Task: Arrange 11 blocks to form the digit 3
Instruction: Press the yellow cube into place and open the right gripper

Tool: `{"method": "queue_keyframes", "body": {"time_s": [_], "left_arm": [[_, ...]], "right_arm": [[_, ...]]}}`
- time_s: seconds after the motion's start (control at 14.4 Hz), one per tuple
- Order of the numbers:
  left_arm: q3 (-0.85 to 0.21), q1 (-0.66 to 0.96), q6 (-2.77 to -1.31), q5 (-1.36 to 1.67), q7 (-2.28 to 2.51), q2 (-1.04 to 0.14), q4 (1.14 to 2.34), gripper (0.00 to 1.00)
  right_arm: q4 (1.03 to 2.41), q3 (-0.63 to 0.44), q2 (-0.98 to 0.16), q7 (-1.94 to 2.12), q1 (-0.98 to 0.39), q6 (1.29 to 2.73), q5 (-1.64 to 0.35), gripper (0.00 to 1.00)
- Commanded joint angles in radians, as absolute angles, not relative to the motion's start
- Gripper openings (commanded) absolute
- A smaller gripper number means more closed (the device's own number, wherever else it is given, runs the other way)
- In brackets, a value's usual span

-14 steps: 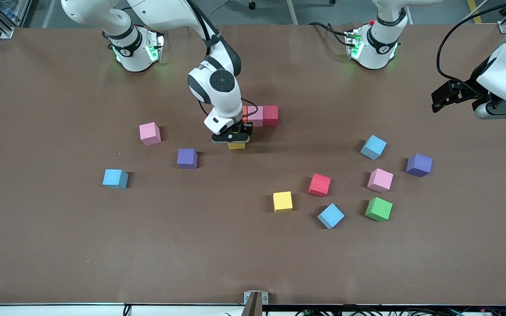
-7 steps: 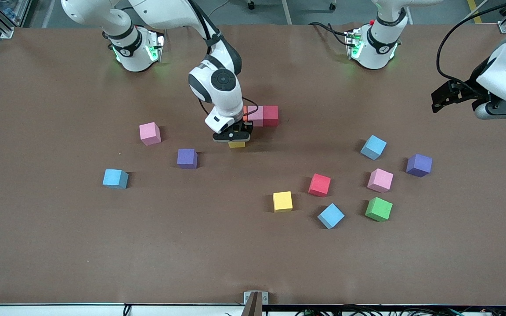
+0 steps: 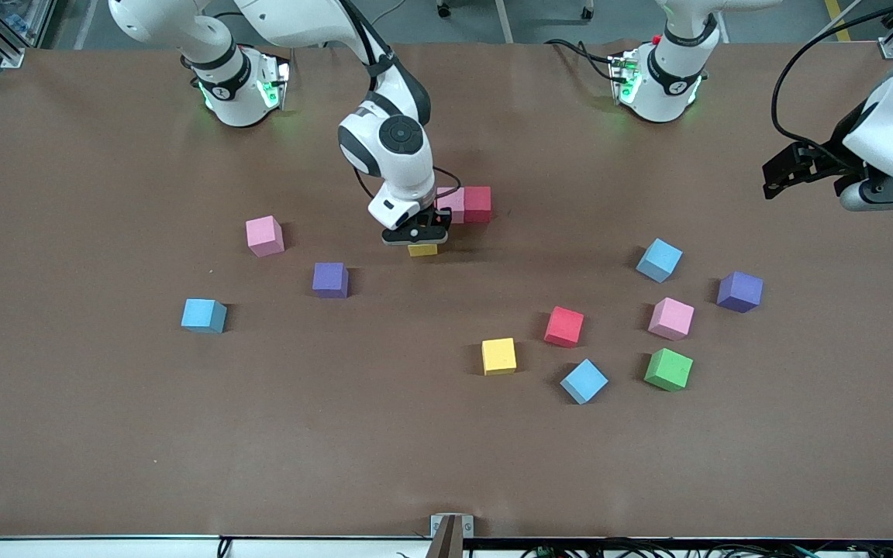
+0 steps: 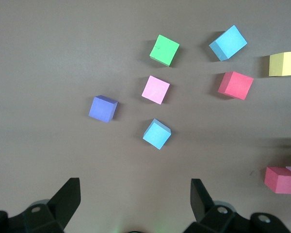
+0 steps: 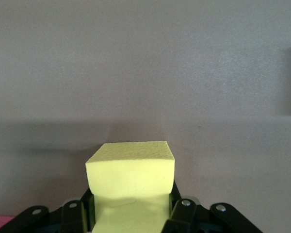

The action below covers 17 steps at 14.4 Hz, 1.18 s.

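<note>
My right gripper (image 3: 420,242) is shut on a yellow block (image 3: 422,249), which fills the right wrist view (image 5: 132,174) low over the bare table. It hangs right beside a short row made of a pink block (image 3: 452,203) touching a red block (image 3: 477,204). Loose blocks lie toward the left arm's end: yellow (image 3: 498,356), red (image 3: 564,326), light blue (image 3: 584,380), pink (image 3: 670,318), light blue (image 3: 659,260). Toward the right arm's end lie pink (image 3: 264,235), purple (image 3: 330,280) and light blue (image 3: 203,315). My left gripper (image 3: 784,174) waits open, high over the left arm's end, with nothing between its fingers (image 4: 68,199).
A green cube (image 3: 668,369) and a second purple cube (image 3: 739,291) lie among the loose blocks at the left arm's end. The left wrist view looks down on that cluster, with the green cube (image 4: 164,49) and the row's red block (image 4: 280,179).
My right gripper has carried the yellow block a little closer to the row and toward the left arm's end, now covering the row's orange block. The left arm has not moved.
</note>
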<state>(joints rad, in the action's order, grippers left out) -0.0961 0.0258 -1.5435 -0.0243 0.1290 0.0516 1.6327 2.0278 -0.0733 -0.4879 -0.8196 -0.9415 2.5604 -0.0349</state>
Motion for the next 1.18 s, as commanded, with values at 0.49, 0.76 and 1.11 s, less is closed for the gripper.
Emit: {"method": "queue_keyframes", "body": {"time_s": [0.49,0.76,1.11], "left_arm": [[-0.092,0.023,-1.529,-0.006,0.127,0.052,1.631,1.0],[-0.094,0.023,-1.516,-0.006,0.124,0.054,1.629,1.0],[-0.094,0.023,-1.508,-0.006,0.126,0.057,1.631,1.0]], "right_arm": [[2.065,-0.074,-0.453,-0.862,-0.965,2.533,-0.037,0.0],[2.06,-0.074,-0.454,-0.871,-0.971,2.536,-0.037,0.0],[2.06,-0.074,-0.454,-0.873,-0.973,2.537,-0.037,0.0]]}}
